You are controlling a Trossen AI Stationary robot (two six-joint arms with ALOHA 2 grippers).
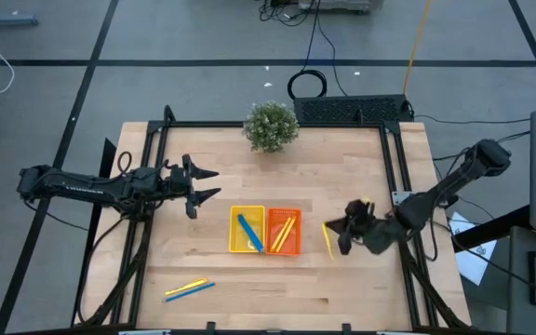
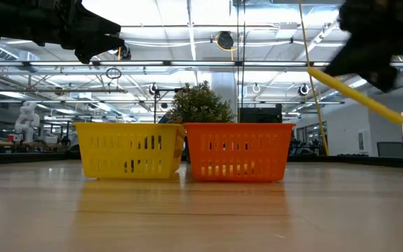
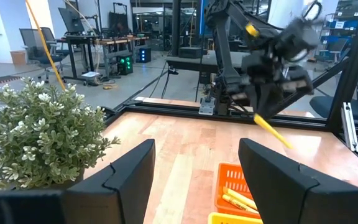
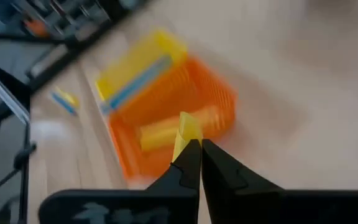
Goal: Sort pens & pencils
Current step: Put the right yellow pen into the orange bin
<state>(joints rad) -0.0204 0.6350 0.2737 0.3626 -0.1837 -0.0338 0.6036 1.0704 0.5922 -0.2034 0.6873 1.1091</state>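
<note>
No brand, label or legible writing can be made out on any of the items. The surface is a pale wooden table [image 1: 277, 279] edged by a black frame, set on a grey floor crossed by dark lines; beyond it an open workshop with desks, chairs and ceiling lights is seen. At the left, the left gripper [image 1: 203, 186] is held above bare wood with its jaws wide apart and nothing between them. Well ahead of those jaws, toward the table's far edge, a small potted plant [image 1: 271, 125] stands. Near the front edge, a blue pen and a yellow pencil [image 1: 189, 290] lie side by side. Between the two grippers, a yellow tray [image 1: 234, 244] and an orange tray [image 1: 298, 246] stand touching; a blue pen [image 1: 249, 232] lies in the yellow one and yellow pencils [image 1: 284, 230] lie in the orange one. At the right, the right gripper [image 1: 344, 229] is clamped on a yellow pencil [image 1: 329, 240], lifted off the table just beside the orange tray, with the pencil slanting downward from the closed jaws.
</note>
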